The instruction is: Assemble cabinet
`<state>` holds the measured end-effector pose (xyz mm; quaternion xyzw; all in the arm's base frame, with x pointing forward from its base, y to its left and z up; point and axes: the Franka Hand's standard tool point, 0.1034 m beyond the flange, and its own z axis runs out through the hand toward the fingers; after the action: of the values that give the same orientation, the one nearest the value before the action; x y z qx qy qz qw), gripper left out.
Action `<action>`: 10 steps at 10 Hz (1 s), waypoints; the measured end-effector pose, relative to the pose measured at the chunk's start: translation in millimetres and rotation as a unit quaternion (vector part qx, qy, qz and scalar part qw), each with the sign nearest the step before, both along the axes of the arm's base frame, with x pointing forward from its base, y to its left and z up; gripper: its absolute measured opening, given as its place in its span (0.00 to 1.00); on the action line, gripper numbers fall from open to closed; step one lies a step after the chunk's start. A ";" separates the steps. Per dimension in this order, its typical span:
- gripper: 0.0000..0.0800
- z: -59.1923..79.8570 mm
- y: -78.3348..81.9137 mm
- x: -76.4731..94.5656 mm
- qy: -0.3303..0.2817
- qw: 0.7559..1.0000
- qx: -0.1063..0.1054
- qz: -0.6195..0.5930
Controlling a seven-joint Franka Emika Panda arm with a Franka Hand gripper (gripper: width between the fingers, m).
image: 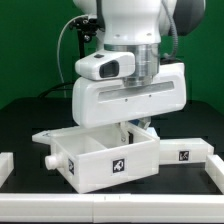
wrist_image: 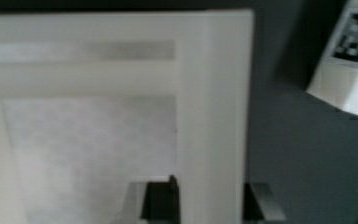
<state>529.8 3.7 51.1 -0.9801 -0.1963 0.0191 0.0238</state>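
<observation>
Right at the fingertips in the wrist view, the gripper [wrist_image: 211, 200] is pressed together on a thin white wall. One dark finger [wrist_image: 158, 197] sits on each side of it, so it is pinching the upper edge of the box [image: 110, 160]. The hold takes only the rim of that wall, and the plastic looks smooth. My worry is that the wall slides out between the fingers. The box might also swing about the pinch if it is lifted or dragged, since most of its bulk sits to one side of the hold.

In the exterior view the box stands on the dark table [image: 20, 120] under the arm, hollow side up as far as I can tell. It has a tag [image: 118, 165] on its front face, and a small round knob [image: 47, 158] pokes toward the exterior view's left. Just beside it, on the exterior view's right, lies a loose panel [image: 186, 155] that a swinging box could knock askew. Farther back, a flat piece [image: 50, 133] lies close by the box's rear corner. Whether they touch I cannot tell, but it could snag there.
</observation>
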 end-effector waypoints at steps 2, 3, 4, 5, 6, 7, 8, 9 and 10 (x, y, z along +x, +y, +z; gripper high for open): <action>0.12 -0.6 5.5 -2.5 0.014 0.998 -0.002 -0.053; 0.12 -1.7 4.6 -3.3 0.015 0.999 -0.002 -0.048; 0.12 -2.1 6.0 -3.6 0.017 0.997 0.000 -0.078; 0.12 -1.9 7.7 -3.4 0.018 0.995 -0.001 -0.103; 0.12 2.0 14.3 1.0 0.022 0.985 -0.006 -0.169; 0.12 9.1 21.7 8.8 0.041 0.973 -0.011 -0.227; 0.12 19.9 29.6 22.0 0.049 0.950 -0.017 -0.308; 0.12 28.0 36.9 29.4 0.054 0.919 -0.020 -0.391; 0.12 28.8 37.3 31.0 0.054 0.916 -0.016 -0.398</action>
<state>560.8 41.0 79.9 -0.9750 0.2114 0.0638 0.0246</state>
